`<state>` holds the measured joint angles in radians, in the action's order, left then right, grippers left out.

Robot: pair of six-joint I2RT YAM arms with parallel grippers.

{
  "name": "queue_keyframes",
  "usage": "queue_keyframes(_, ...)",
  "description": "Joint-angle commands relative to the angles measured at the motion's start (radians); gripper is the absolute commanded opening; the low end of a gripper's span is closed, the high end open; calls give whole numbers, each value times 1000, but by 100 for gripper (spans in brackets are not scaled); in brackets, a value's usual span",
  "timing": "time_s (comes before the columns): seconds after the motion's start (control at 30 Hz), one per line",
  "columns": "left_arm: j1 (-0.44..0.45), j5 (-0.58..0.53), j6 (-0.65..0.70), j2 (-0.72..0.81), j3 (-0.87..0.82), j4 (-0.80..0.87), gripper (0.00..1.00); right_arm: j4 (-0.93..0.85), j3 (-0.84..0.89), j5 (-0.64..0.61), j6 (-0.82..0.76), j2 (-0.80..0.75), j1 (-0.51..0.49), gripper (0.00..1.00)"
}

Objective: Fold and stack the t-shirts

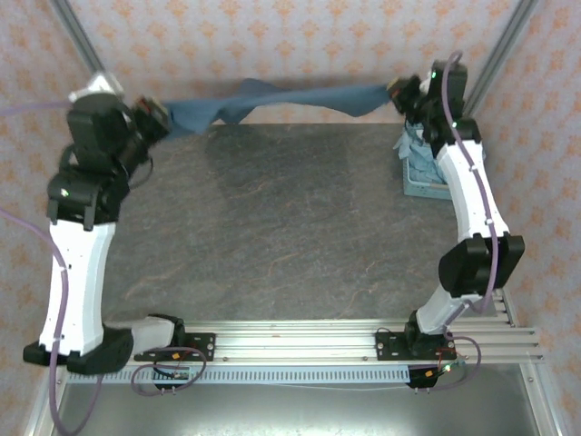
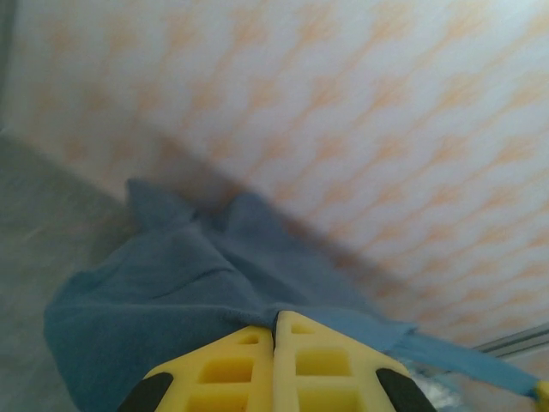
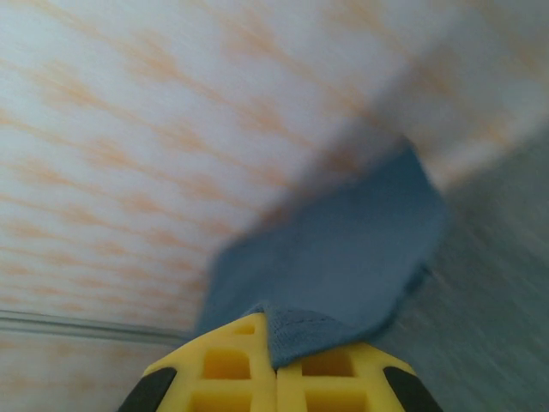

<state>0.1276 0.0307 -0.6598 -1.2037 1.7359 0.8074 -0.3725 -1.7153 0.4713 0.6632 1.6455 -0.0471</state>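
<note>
A dark slate-blue t-shirt (image 1: pixel 272 102) hangs stretched between both arms along the table's far edge, lifted off the surface and sagging in folds near the left end. My left gripper (image 1: pixel 156 116) is shut on its left end; in the left wrist view the cloth (image 2: pixel 189 283) spreads out from the closed yellow fingers (image 2: pixel 232 369). My right gripper (image 1: pixel 397 91) is shut on the right end, and the right wrist view has the fabric (image 3: pixel 343 249) pinched between the yellow pads (image 3: pixel 227 369). More blue t-shirts (image 1: pixel 419 147) lie bunched in the basket.
A light-blue lattice basket (image 1: pixel 419 182) stands at the far right of the dark table (image 1: pixel 281 227), under the right arm. Patterned walls close in behind and at both sides. A metal rail (image 1: pixel 300 345) runs along the near edge.
</note>
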Motion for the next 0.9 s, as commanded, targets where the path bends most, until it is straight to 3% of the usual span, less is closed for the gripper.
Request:
queue_keyframes(0.0, 32, -34, -73, 38, -343, 21, 0, 13, 284, -64, -18, -76, -7, 0)
queue_keyframes(0.13, 77, 37, -179, 72, -708, -29, 0, 36, 610, -82, 13, -114, -14, 0)
queue_keyframes(0.33, 193, 85, -277, -34, -973, -93, 0, -61, 853, -165, 24, -179, -35, 0)
queue_keyframes(0.63, 274, 15, -450, 37, -1019, 34, 0, -252, 1076, -246, 64, -439, -68, 0)
queue_keyframes(0.87, 276, 47, -544, 155, -1058, 97, 0, -329, 1088, -273, 48, -503, -69, 0)
